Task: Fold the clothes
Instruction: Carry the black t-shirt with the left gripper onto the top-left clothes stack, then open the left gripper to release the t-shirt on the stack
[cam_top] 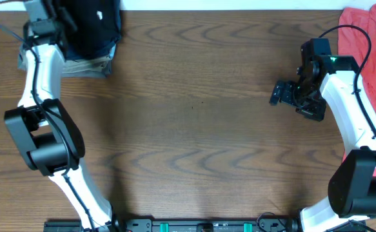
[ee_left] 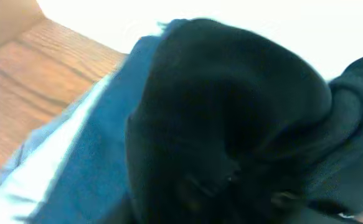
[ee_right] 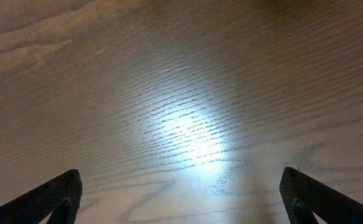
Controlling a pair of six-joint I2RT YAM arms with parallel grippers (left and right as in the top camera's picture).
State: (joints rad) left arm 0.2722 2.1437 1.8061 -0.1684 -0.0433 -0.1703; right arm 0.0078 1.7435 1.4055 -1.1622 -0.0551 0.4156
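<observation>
The left jaws are lost against dark cloth in both views that could show them, so I cannot tell whether they are wide, narrow or holding anything. The left wrist camera is filled by the black T-shirt [ee_left: 231,124], bunched into a rounded heap right in front of the lens. No finger can be picked out against it. Under the shirt and to its side lies a folded blue garment [ee_left: 100,174], with a paler layer at its lower edge and bare wood beyond.

From overhead, the left arm [cam_top: 42,71] reaches to the far left corner of the bench [cam_top: 194,129]. There the shirt, with its small white logo [cam_top: 100,15] facing up, sits on top of the folded stack.

The right jaws stand wide and hold nothing. Their dark fingertips [ee_right: 56,199] show only at the two lower corners of the right wrist view, with bare, glare-lit wood between them. From overhead they hover over open bench near the right edge, pointing almost straight down, on the right arm [cam_top: 352,109]. Beyond that arm, at the far right corner, lies a crumpled red garment [cam_top: 368,45].
</observation>
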